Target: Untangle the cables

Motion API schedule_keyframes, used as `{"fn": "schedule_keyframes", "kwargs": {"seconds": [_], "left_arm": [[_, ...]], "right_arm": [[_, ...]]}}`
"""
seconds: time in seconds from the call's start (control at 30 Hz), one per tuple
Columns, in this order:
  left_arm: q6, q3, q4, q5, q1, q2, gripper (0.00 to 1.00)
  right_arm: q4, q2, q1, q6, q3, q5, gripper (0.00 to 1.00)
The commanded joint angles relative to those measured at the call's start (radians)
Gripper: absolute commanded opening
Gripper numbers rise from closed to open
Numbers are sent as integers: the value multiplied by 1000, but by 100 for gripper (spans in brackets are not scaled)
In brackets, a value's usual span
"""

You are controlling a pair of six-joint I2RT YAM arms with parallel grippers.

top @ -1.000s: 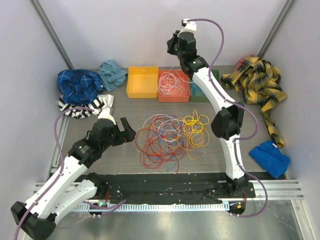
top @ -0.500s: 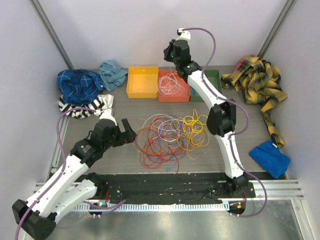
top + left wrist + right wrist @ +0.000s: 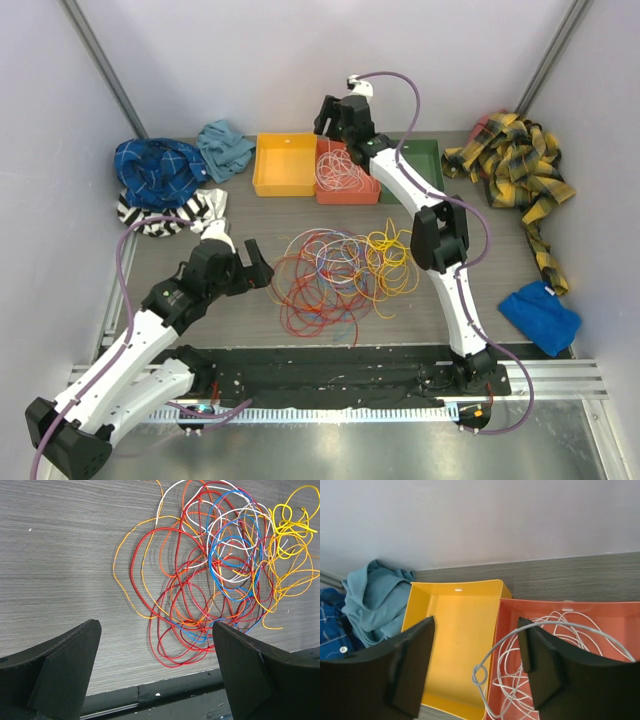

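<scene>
A tangle of red, orange, blue, white and yellow cables lies mid-table, and the left wrist view shows the same cables. My left gripper hovers just left of the pile, open and holding nothing. My right gripper is raised over the seam between the yellow bin and the red bin, and it is open. A white cable with a small knotted loop drapes over its right finger and trails down into the red bin, where more white cable is coiled.
Yellow bin, red bin and green bin line the back. Blue plaid cloth, teal cloth and striped cloth sit at back left. A yellow plaid cloth and a blue cloth lie on the right.
My right gripper has come down over the red and yellow bins, and has opened. The white cable now hangs loose over one finger. The left arm barely moved.
</scene>
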Motion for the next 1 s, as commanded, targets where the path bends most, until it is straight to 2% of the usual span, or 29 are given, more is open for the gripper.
{"fn": "schedule_keyframes", "kwargs": {"seconds": [0.0, 0.03, 0.13, 0.2, 0.33, 0.57, 0.77, 0.83, 0.9, 0.93, 0.97], "left_arm": [[-10, -9, 30, 7, -3, -29, 100], [-10, -10, 30, 4, -3, -36, 100], [-11, -6, 25, -1, -4, -43, 100], [-13, -1, 24, -1, -4, -42, 100], [-17, 0, 22, 4, -3, -39, 100], [-28, -12, 36, 62, -4, -11, 100], [-27, -24, 44, 94, -3, -2, 100], [-27, -29, 54, 104, -3, 0, 100], [-24, -33, 65, 108, -3, 3, 100], [-22, -32, 67, 113, -3, 15, 100], [-19, -24, 68, 114, -3, 18, 100]], "right_arm": [[-6, -54, 6, -19, 6, 86, 83], [-3, -71, 6, -20, -5, 98, 90], [23, -134, 10, -42, -52, 144, 100], [-5, -148, 15, -68, -29, 196, 100], [-165, -142, 16, -97, 29, 261, 100], [-324, -123, -13, -47, -75, 186, 100], [-316, -166, -14, -34, -215, 158, 100], [-330, -145, -13, -43, -193, 153, 100], [-374, -50, -19, -53, -56, 138, 100], [-449, -10, -20, -54, 21, 139, 100], [-486, 36, -22, -54, 173, 141, 100]]}}
